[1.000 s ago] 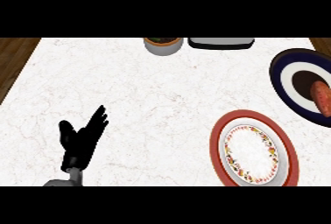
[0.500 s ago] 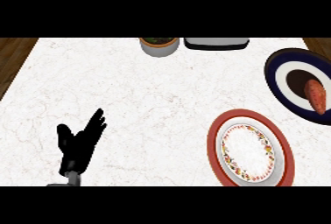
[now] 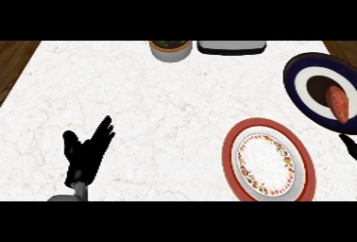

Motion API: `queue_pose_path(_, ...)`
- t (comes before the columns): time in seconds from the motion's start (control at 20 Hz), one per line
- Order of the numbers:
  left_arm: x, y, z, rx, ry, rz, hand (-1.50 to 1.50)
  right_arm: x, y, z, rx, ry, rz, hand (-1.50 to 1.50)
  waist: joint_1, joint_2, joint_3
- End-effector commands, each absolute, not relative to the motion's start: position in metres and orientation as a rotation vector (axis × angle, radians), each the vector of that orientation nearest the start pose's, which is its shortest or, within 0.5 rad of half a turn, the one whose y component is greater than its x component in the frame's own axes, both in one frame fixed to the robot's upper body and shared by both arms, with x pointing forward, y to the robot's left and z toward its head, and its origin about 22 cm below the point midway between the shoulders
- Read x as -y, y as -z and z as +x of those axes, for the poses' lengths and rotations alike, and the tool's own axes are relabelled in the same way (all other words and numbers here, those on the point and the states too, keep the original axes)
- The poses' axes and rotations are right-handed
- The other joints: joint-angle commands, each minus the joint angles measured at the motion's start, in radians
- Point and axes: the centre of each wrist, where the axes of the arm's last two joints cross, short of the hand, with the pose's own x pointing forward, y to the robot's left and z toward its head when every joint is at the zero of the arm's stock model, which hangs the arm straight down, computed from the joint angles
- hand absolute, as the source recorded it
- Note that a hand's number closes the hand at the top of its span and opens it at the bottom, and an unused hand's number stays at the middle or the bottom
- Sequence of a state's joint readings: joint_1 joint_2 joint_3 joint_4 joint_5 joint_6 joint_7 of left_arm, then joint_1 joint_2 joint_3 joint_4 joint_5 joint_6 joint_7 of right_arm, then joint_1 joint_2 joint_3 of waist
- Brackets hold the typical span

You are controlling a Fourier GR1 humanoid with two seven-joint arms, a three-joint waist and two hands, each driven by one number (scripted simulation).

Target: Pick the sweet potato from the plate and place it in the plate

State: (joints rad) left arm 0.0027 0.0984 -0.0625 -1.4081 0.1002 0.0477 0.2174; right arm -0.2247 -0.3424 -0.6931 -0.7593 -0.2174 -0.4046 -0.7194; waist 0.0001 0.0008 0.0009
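Note:
An orange sweet potato (image 3: 338, 104) lies on a dark blue plate with a white ring (image 3: 301, 80) at the right edge of the counter. Below it sits a red-rimmed plate (image 3: 269, 160) with a white middle and a patterned ring, holding nothing. My left hand (image 3: 86, 153) rests open at the lower left, fingers up, far from both plates. Only a black fingertip of my right hand (image 3: 349, 144) shows at the right edge, just under the blue plate.
A grey pot with greenery (image 3: 170, 49) and a dark tray (image 3: 231, 47) stand at the counter's far edge. Brown wood floor shows past the counter at the top left and top right corners.
The view has shifted, so everything sits a little further left. A tip of my right hand has come into view at the right edge. The left hand keeps its open pose.

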Motion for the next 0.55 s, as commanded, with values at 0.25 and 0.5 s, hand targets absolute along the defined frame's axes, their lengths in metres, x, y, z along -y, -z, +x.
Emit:
queue_pose_path(0.25,-0.241,0.041,0.238,1.192,0.019,0.006,0.0,0.419,0.097,0.175,1.526,0.573,-1.1,-1.5,-0.005,-0.002,-0.001)
queue_pose_path(0.5,-0.237,0.055,0.227,1.17,0.009,-0.01,0.0,0.389,0.1,0.168,1.53,0.592,-1.119,-1.5,-0.004,-0.001,-0.001)
